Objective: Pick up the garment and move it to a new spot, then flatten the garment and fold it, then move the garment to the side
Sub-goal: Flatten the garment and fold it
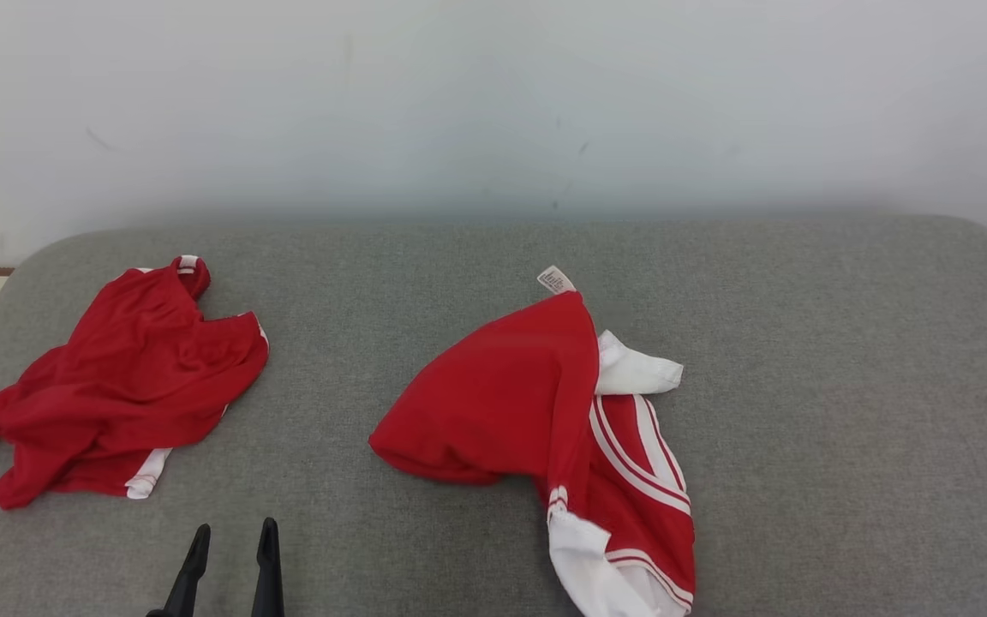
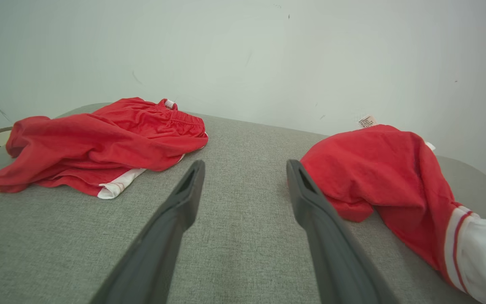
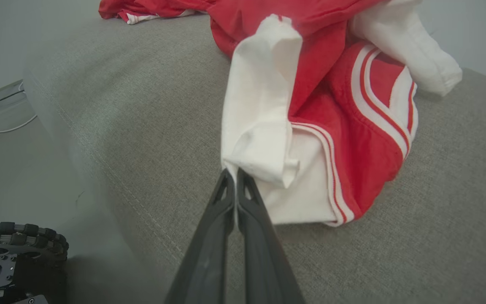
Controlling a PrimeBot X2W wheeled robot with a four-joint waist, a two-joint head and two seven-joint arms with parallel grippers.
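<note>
Grey cushion [image 1: 802, 386], garment [image 1: 536, 403] — red, white-trimmed, crumpled

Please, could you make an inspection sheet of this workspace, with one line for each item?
Surface: grey fabric surface, flat.
Job's things: red and white garment, crumpled, in the middle; label at its far end.
Clutter: second red garment, crumpled, on the robot's left, apart from the first.
Grippers: left gripper open, over the surface; right gripper shut, tips at the garment's white hem; whether it pinches cloth cannot be told.
Cables: white cable on the floor.
Surroundings: pale wall behind; robot's wheel below the near edge.
</note>
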